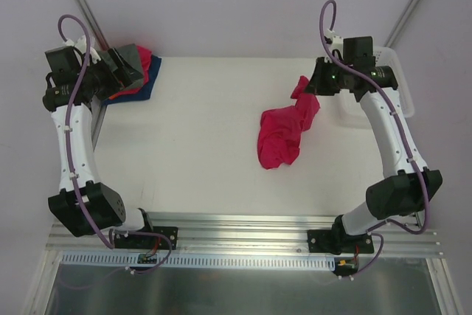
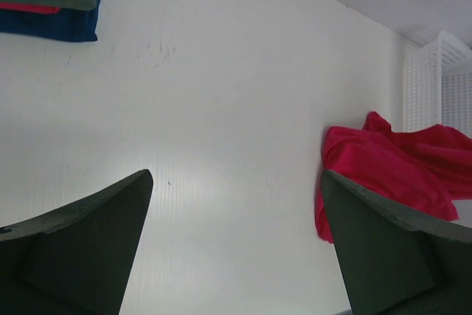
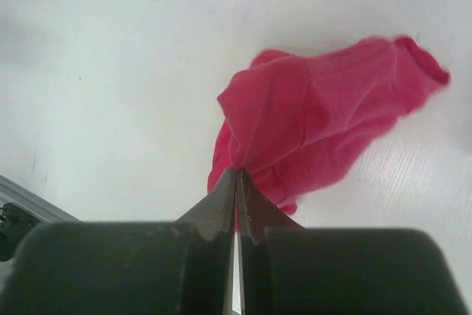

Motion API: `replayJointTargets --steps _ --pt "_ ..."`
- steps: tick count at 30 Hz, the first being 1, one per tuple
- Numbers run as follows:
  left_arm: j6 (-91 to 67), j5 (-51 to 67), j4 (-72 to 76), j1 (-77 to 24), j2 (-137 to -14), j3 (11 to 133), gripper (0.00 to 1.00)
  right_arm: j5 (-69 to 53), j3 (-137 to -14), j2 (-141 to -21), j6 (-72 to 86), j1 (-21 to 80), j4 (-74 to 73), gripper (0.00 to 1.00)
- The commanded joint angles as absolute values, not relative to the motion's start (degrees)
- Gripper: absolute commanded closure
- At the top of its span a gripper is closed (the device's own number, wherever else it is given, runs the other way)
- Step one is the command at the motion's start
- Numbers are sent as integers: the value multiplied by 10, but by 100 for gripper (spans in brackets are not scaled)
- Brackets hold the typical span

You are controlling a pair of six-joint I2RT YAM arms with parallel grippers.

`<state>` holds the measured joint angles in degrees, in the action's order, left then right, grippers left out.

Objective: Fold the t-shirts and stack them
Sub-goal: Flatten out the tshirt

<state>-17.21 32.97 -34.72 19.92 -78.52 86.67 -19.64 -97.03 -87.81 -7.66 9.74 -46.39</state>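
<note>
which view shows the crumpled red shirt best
Top external: the whole red shirt is in view, one end pinched by the right tool. Right wrist gives a close-up, its lower part hidden by that tool. Left wrist shows only part, at the frame's edge.

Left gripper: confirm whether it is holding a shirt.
No, the fingers of the left gripper stand wide apart above the table, nothing between them.

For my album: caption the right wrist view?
Right gripper shut on a crumpled red t-shirt, white table beneath.
</note>
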Motion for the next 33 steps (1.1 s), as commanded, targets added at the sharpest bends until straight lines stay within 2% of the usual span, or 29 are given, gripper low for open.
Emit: replayJointTargets --steps 1,9,14,21,24,26,30,33 --pt "-181 341 -329 198 -795 910 1 -217 -1026 -910 -68 106 -436 99" --pt "-171 330 -328 195 -775 895 1 -245 -1314 -1099 -68 162 -420 99" --pt "-155 298 -329 196 -737 890 1 -286 -1422 -1134 -47 237 -313 99" --pt "-142 275 -329 199 -686 850 1 -263 -1510 -1116 -52 344 -226 99" --pt "-145 278 -329 200 -672 838 1 -252 -1484 -1062 -88 339 -245 99" --pt "-147 277 -329 202 -670 836 1 -244 -1404 -1000 -93 324 -257 99" --pt "-150 279 -328 205 -672 838 1 -222 -1228 -889 -112 220 -249 99" --pt "-155 285 -328 206 -677 842 1 -214 -1122 -841 -211 159 -306 99"
